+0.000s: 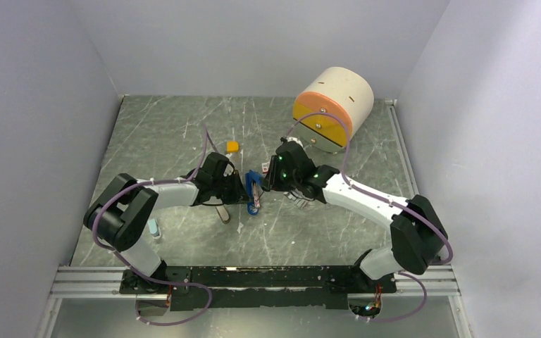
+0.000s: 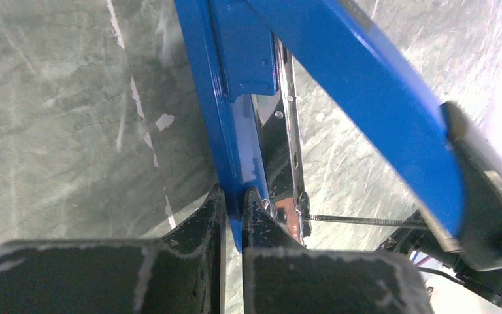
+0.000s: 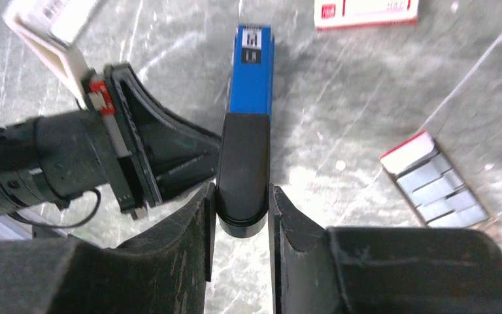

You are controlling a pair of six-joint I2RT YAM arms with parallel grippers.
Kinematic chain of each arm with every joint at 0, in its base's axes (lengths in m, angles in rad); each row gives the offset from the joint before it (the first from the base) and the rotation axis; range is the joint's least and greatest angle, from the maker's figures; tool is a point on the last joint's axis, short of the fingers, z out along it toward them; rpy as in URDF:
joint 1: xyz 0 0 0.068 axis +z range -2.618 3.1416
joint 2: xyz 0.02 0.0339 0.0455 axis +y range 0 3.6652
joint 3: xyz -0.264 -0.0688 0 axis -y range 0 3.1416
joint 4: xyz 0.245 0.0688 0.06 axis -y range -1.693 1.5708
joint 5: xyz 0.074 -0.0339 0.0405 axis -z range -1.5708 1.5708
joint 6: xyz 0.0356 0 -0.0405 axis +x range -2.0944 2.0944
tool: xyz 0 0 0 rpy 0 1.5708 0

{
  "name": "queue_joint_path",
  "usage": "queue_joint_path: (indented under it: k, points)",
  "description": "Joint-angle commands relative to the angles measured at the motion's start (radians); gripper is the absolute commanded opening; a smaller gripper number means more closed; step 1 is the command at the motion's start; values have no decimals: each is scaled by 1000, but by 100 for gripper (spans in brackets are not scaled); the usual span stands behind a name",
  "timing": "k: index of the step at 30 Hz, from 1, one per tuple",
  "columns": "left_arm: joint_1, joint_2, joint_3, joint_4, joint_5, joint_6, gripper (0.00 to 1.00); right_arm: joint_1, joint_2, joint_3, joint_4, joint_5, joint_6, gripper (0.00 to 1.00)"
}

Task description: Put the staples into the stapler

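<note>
The blue stapler (image 1: 255,191) is held open between both grippers at mid-table. My left gripper (image 2: 233,196) is shut on the thin blue wall of its base; the chrome magazine (image 2: 287,163) and its spring rod show beside my fingers. My right gripper (image 3: 240,196) is shut on the black end of the stapler's top arm (image 3: 251,78), which is swung away from the base. The staples (image 3: 435,186), silver-grey ribbed strips in an open red-and-white tray, lie on the table to the right of my right gripper. The left gripper (image 1: 243,189) and right gripper (image 1: 273,176) face each other.
A closed red-and-white box (image 3: 366,12) lies beyond the stapler. A small orange-yellow block (image 1: 232,146) sits behind the grippers. A large cream and orange cylinder (image 1: 332,107) lies at the back right. A small pale object (image 1: 153,227) sits by the left arm.
</note>
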Motion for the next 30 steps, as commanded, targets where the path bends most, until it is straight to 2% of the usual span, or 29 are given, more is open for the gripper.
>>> queue_joint_path:
  k: [1, 6, 13, 23, 30]
  points:
    - [-31, 13, 14, -52, 25, 76, 8, -41, 25, 121, 104, 121, -115, 3]
    - [-36, 19, 11, -59, -2, 92, 8, -70, 94, 206, 137, 97, -204, 6]
    - [-43, 19, 6, -58, -39, 114, 8, -129, 237, 313, 140, -91, -243, 10]
    - [-62, 36, -10, -55, -119, 153, 7, -150, 381, 423, 175, -152, -325, 18]
    - [-63, 43, -20, -50, -134, 137, 12, -150, 454, 459, 199, -199, -315, 25]
